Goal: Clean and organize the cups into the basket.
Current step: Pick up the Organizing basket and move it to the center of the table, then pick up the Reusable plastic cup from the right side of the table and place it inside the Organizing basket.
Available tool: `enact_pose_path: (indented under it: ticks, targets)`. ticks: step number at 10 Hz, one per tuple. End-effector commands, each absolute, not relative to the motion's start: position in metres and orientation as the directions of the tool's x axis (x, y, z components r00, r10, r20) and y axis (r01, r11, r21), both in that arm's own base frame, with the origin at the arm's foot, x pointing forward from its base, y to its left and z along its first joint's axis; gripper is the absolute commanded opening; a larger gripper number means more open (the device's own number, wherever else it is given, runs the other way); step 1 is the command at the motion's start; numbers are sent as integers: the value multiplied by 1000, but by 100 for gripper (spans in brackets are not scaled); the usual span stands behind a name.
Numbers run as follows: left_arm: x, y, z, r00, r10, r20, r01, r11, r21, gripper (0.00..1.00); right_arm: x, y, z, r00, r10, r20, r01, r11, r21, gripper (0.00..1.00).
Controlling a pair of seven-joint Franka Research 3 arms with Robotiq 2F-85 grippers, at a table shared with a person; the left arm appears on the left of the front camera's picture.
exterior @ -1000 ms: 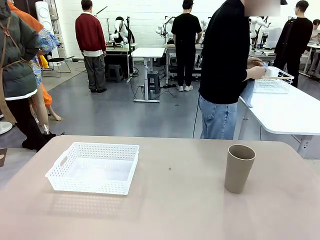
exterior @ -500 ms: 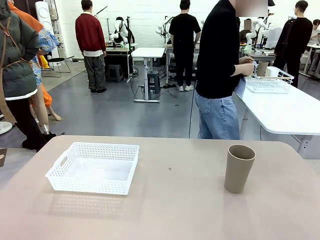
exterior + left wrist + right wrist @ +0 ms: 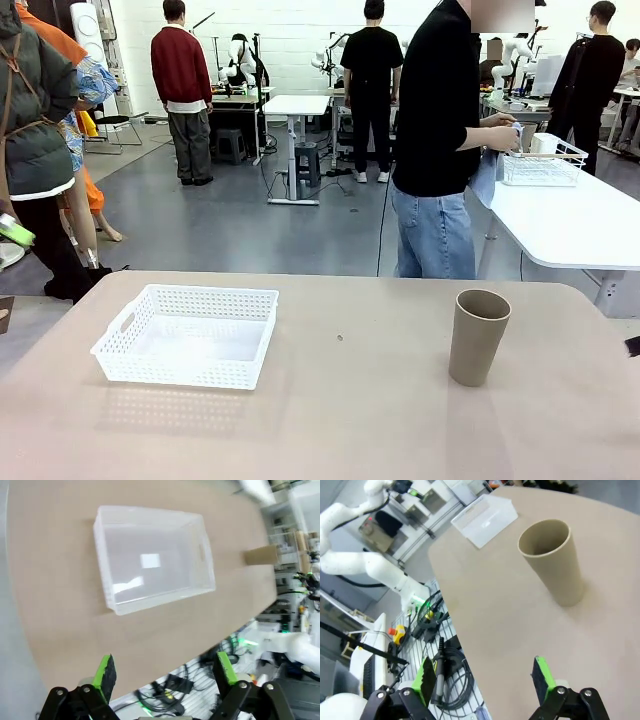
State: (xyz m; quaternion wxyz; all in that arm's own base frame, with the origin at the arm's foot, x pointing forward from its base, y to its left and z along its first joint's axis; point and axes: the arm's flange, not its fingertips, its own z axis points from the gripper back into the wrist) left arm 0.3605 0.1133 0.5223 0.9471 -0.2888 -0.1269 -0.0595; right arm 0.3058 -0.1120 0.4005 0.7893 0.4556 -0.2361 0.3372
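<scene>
A shallow rectangular white plastic basket with lattice sides [image 3: 178, 369] sits on the robot's left part of the beige counter [image 3: 350, 420], its long sides running across the front view and a cut-out handle showing in its left short end. Its smooth white floor lies bare from wall to wall, seen from the front and again from above in the left wrist view [image 3: 161, 596], where a bright patch of light reflects off the bottom. A tall tan-brown matte tapered cup without a handle [image 3: 478, 337] stands upright on the robot's right part of the counter, well apart from the basket and outside it, mouth up. In the right wrist view the cup [image 3: 555, 565] is seen from above and to one side, and its open mouth shows plain tan inner wall; the basket [image 3: 485, 520] lies farther off across the counter [image 3: 510, 630]. In the left wrist view the cup [image 3: 261, 556] shows beyond the basket's handled short end. The left end effector [image 3: 165, 670] hangs over the counter [image 3: 60, 605] near its edge, released, its green-padded fingers spread wide with nothing between them. The right end effector [image 3: 484, 679] is likewise released, its fingers wide apart and gripping nothing, short of the cup and not touching it. Beyond the far side a person in a black top and blue jeans [image 3: 440, 150] stands turned toward a white table [image 3: 580, 220], hands raised by a wire-frame basket [image 3: 540, 165] resting on it.
</scene>
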Motion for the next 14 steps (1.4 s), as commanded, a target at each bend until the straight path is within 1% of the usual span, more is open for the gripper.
enact_pose_path:
  ticks: [1, 2, 3, 5, 6, 7, 8, 9, 13, 14]
  targets:
    - [379, 74, 498, 978, -56, 200, 132, 912, -389, 100, 326, -117, 381, 678, 303, 670, -734, 331, 594, 100]
    - [385, 52, 488, 979, -71, 193, 133, 933, -334, 100, 327, -120, 376, 699, 272, 661, -713, 332, 617, 100]
    - [388, 31, 477, 977, -96, 190, 149, 947, -285, 100, 312, -110, 385, 671, 321, 668, -740, 338, 582, 100]
    - [394, -9, 452, 963, -144, 229, 179, 973, -142, 100, 312, -110, 385, 671, 321, 668, -740, 338, 582, 100]
    - [397, -19, 441, 960, -168, 223, 192, 977, -94, 100, 312, -110, 385, 671, 321, 668, -740, 338, 582, 100]
    - [400, -20, 432, 959, -181, 218, 201, 977, -75, 100, 312, -110, 385, 671, 321, 668, -740, 338, 582, 100]
    - [393, -11, 435, 929, -203, 309, 259, 954, -151, 100, 312, -110, 385, 671, 321, 668, -740, 338, 582, 100]
    - [395, -23, 441, 955, -193, 224, 224, 967, -120, 100, 312, -110, 385, 671, 321, 668, -740, 338, 582, 100]
    - [395, -23, 441, 955, -193, 224, 224, 967, -120, 100, 315, -113, 386, 670, 321, 669, -741, 341, 578, 100]
    - [395, -23, 441, 955, -193, 224, 224, 967, -120, 100, 330, -96, 388, 547, 400, 735, -836, 232, 497, 100]
